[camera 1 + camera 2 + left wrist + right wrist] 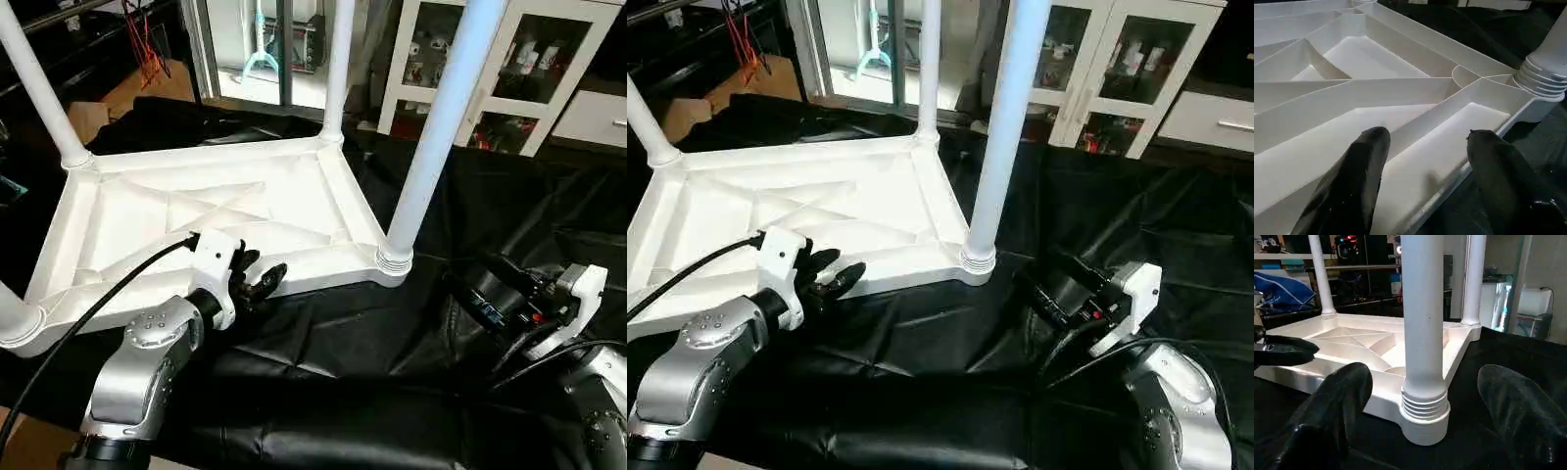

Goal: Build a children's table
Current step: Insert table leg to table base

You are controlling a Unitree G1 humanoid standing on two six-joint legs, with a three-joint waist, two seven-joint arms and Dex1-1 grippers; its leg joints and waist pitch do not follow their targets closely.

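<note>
1. Your tabletop (225,211) lies underside up on the black-draped counter (470,206), all four legs (431,147) standing in sockets.
2. Left tool (263,279) open at its near edge, right tool (1420,396) open facing the near leg.
3. Likely left: check seating, flip upright.

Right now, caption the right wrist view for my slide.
Open right hand faces the near leg standing in its corner socket of the upturned tabletop.

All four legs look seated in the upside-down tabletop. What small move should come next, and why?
Probably close the open left gripper on the tabletop near edge, a first step to turning it upright: its fingers straddle that rim, and the near leg stands in its socket.
</note>
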